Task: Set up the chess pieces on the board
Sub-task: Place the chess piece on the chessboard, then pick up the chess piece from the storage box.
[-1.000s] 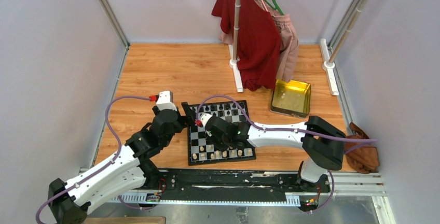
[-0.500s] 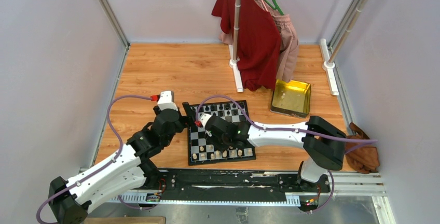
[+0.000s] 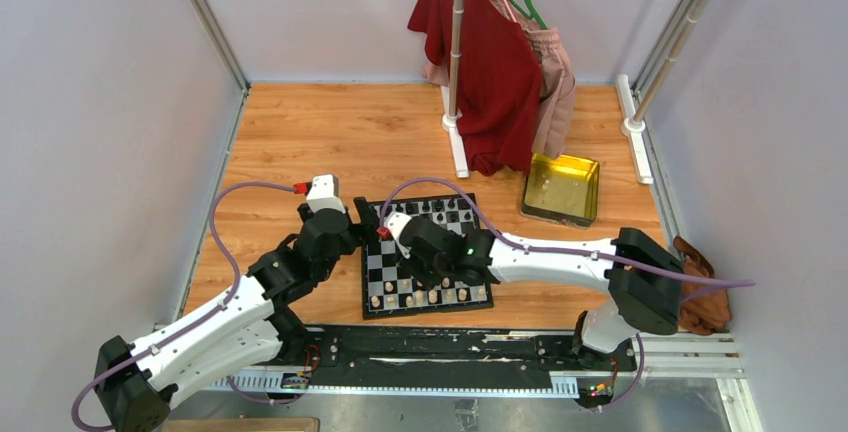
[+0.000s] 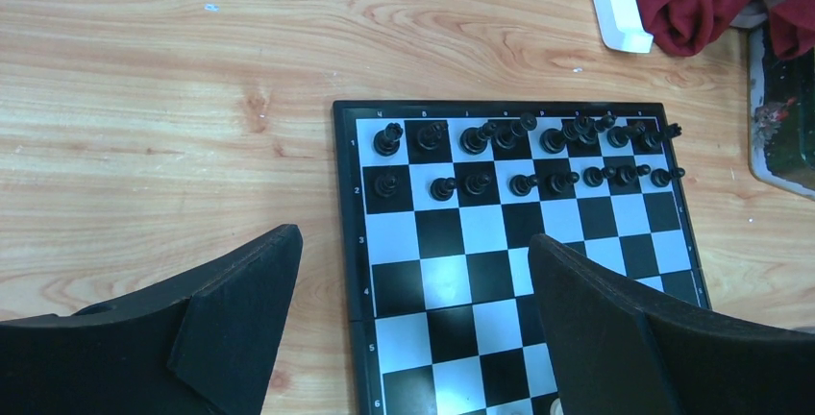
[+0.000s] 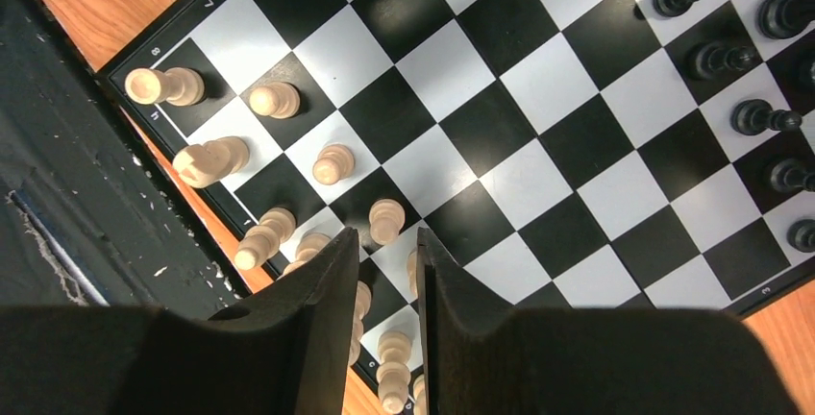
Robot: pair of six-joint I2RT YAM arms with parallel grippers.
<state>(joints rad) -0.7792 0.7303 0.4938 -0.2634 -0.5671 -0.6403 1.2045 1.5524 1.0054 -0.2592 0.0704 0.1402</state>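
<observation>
The board [image 3: 392,263] lies just ahead of both arms. Black chess pieces [image 4: 524,136] fill its two far rows. Cream chess pieces [image 5: 332,162] stand along the two near rows. My left gripper [image 4: 413,242] hangs wide open and empty over the board's left edge, also visible from above [image 3: 362,214]. My right gripper [image 5: 386,234] hovers over the cream rows [image 3: 447,274], its fingers a narrow gap apart. Nothing is clamped between them, and cream pieces stand on the squares below.
A shiny yellow tin [image 3: 562,188] sits right of the board. Behind it stands a white clothes rack [image 3: 455,142] with a red garment [image 3: 490,62]. A brown object [image 3: 705,304] lies at the far right. A black rail [image 3: 450,347] runs along the near edge.
The right arm's elbow has swung out to the right and its gripper has risen slightly over the board. The left arm has barely moved.
</observation>
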